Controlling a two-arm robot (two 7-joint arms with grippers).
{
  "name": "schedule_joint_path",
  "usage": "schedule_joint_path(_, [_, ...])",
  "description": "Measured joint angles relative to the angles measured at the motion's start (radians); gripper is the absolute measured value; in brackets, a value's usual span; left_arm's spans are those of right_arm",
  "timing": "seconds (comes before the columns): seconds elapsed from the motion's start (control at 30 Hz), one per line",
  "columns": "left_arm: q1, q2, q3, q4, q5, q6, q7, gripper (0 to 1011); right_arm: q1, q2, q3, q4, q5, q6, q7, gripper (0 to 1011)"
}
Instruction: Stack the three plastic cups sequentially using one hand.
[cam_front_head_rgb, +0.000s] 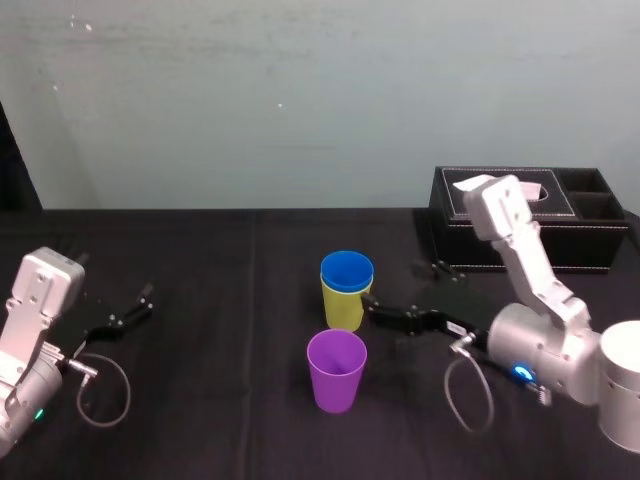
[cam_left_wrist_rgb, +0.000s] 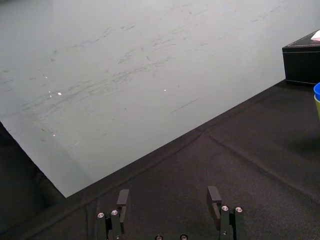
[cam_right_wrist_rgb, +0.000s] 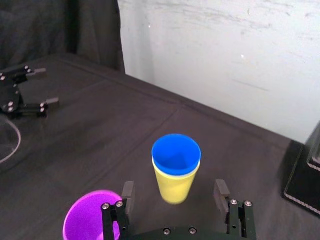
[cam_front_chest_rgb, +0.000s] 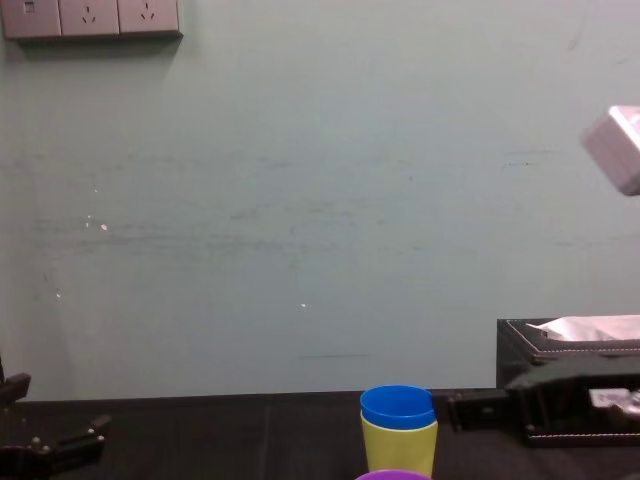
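A: Where are the cups found?

B: The blue cup (cam_front_head_rgb: 347, 269) is seated inside the yellow-green cup (cam_front_head_rgb: 343, 310) at the middle of the table (cam_front_head_rgb: 200, 400). The purple cup (cam_front_head_rgb: 336, 372) stands alone just beside them, nearer the robot.

A: And the grippers?

B: The right gripper (cam_front_head_rgb: 373, 308) is held low at the pair's right side, jaws spread, nothing pinched. The left gripper (cam_front_head_rgb: 128, 312) is parked far left, jaws spread too.

A: What may be feared?

B: If the pair is pinched too high, the blue cup alone could be pulled out. By a careless swing, the purple cup could be tipped.
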Motion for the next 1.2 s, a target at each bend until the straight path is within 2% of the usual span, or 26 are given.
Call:
schedule_joint_path(0.23, [0.0, 0.0, 0.0, 0.0, 0.0, 0.0, 0.0, 1000, -0.083, 0.065, 0.016, -0.086, 0.042, 0.035, 0.017, 1002])
schedule_joint_path(0.6, [0.0, 0.0, 0.0, 0.0, 0.0, 0.0, 0.0, 1000, -0.157, 0.119, 0.001, -0.128, 0.071, 0.056, 0.021, 1003])
schedule_joint_path(0.9, [0.0, 0.0, 0.0, 0.0, 0.0, 0.0, 0.0, 1000, -0.168, 0.134, -0.029, -0.133, 0.072, 0.043, 0.019, 1003])
schedule_joint_path(1.2, [0.0, 0.0, 0.0, 0.0, 0.0, 0.0, 0.0, 1000, -0.164, 0.128, -0.075, -0.131, 0.029, 0.025, 0.006, 1002])
